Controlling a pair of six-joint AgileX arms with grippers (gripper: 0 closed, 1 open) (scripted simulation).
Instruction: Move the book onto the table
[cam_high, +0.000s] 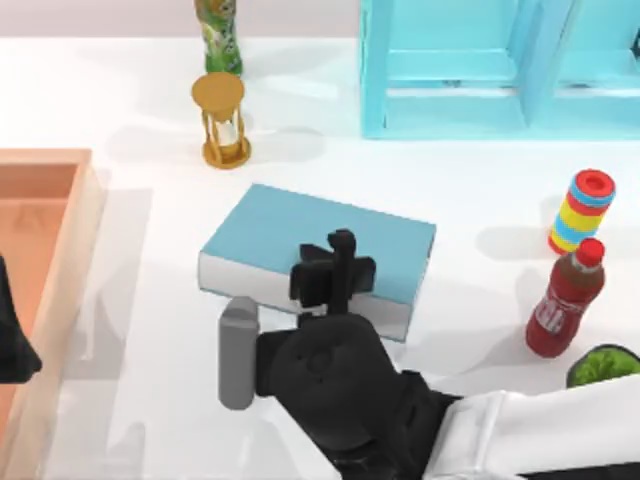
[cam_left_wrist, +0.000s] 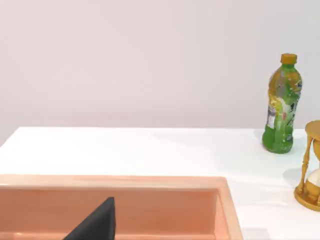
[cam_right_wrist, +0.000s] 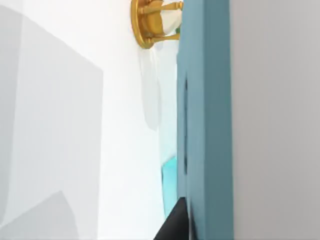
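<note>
My right tool (cam_high: 335, 262) is clamped on the near edge of the book (cam_high: 300, 232), which is held level above mid surface (cam_high: 150, 330). I should lower evenly, then release gently. Left tool (cam_high: 12, 345) idles over the tray (cam_high: 60, 160); grip unclear.

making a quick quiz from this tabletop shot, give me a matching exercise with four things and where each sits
Things:
1. book
2. hourglass
3. red soda bottle
4. wooden tray

Places:
A. at the table's left edge
B. above mid-table, under the right gripper
C. right side, in front of the striped ring stack
D. back, beside the green bottle

Pairs: 1-B, 2-D, 3-C, 4-A
</note>
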